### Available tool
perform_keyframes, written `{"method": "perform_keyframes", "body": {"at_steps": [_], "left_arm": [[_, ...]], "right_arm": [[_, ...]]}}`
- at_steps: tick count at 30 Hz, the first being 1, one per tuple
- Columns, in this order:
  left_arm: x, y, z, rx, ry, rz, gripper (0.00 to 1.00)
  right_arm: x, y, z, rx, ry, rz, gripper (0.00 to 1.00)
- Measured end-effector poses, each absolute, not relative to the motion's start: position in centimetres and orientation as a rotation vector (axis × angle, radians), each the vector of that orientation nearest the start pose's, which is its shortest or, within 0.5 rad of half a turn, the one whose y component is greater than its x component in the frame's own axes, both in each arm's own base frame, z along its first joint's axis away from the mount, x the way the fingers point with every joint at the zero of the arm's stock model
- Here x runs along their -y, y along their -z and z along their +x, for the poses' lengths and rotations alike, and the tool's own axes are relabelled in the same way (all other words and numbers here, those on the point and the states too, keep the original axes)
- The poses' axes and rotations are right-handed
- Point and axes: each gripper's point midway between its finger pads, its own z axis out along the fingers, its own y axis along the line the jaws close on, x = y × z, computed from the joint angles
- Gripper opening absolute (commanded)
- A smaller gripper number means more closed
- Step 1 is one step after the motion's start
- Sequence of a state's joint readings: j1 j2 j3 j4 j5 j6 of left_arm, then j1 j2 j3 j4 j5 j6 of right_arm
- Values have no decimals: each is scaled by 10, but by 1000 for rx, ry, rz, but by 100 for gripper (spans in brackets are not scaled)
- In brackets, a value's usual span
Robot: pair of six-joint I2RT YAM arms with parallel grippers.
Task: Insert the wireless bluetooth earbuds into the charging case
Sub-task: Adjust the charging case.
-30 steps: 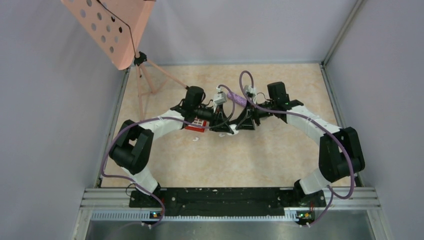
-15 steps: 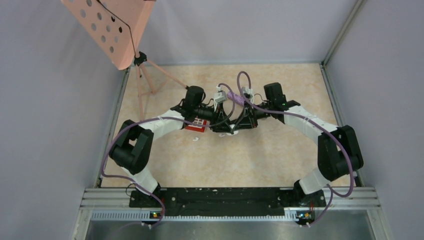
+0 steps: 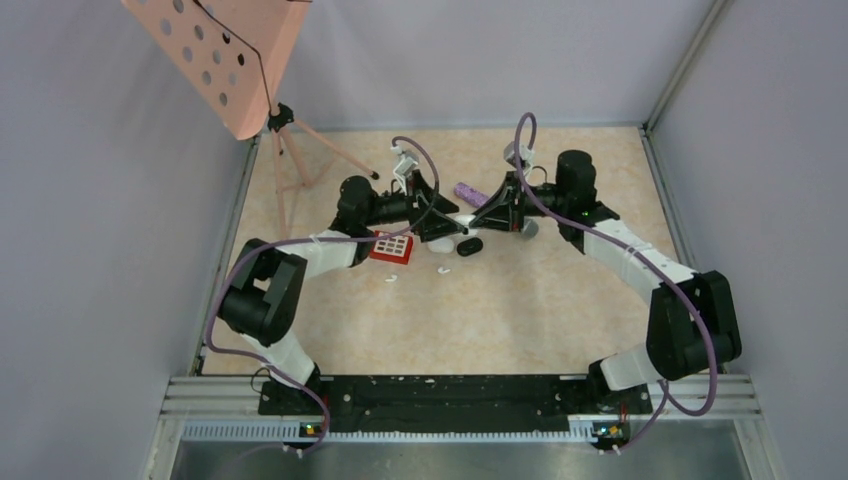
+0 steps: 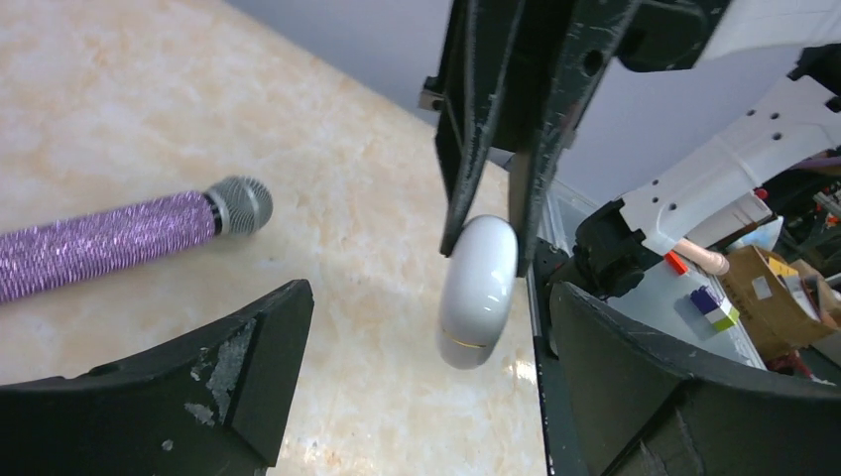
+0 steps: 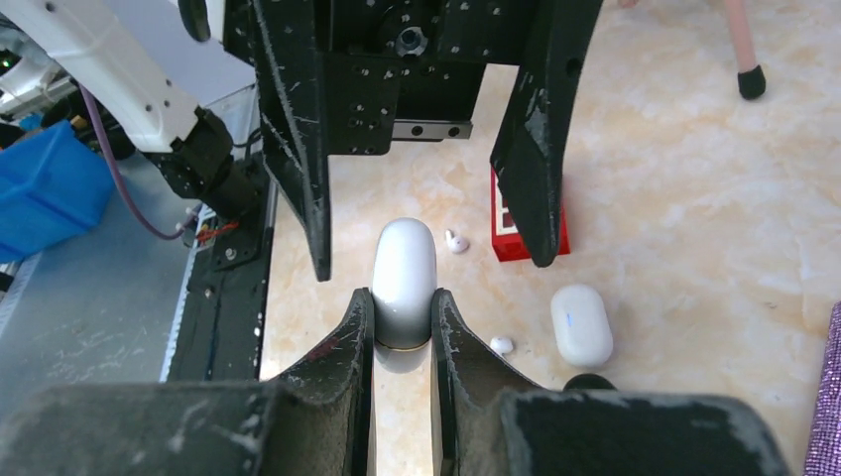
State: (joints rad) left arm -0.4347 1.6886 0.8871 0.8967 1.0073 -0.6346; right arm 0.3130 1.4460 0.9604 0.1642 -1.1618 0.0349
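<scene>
- The two arms meet head-on above the bench (image 3: pixel 560 300). The right claw (image 5: pixel 402 307) is clamped on a white charging case (image 4: pixel 479 288), which it holds off the surface. The left claw (image 4: pixel 426 307) faces it with fingers wide apart, and the case seems to lie in the gap between them. If either arm drives in further, fingers could strike fingers, or the left claw could knock the case askew in the right claw's grip.
- The purple microphone (image 4: pixel 129 238) lies off to one side of the left claw, well apart from the case. A wide swing of that arm could set it rolling.
- The held case looks shut, with a thin seam near one end. It is glossy and rounded and is gripped by one end only, the rest standing out past the right claw's fingertips. A tug on the lid may twist it loose or drop it.
- A second white case (image 5: pixel 582 324) lies on the bench just past the right claw, near a red block (image 5: pixel 511 233). It could be nudged during any descent.
- The earbuds (image 5: pixel 455 241) are in neither claw. They are tiny, glossy and white. One lies on the bench beyond the held case, beside the red block, and a second earbud (image 5: pixel 502 345) lies just beside the right claw's finger. Being so small and slick, they could easily be flicked away or squirt out of a pinch.
</scene>
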Motion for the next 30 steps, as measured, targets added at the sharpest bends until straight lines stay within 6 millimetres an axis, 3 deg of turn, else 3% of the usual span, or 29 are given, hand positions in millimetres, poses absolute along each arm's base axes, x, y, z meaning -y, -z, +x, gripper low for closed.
{"method": "perform_keyframes", "body": {"at_steps": [5,11,22,30], "left_arm": [[323,-244,295,-1436,1607,809,90],[321,-256,281,-1350,1638,880,77],[324,-241,283,-1404,1693,852,71],[326,-252,283,-1376,1713,849,68]], "right_arm": [[-263,-249,290,-1538,-1362,-974,0],[-264,-262,289,-1508,-1411,-928,0],[-263,-276,283,-1451,-1462,-901,0],[-263,-273,281,-1450,-1467,-894,0]]}}
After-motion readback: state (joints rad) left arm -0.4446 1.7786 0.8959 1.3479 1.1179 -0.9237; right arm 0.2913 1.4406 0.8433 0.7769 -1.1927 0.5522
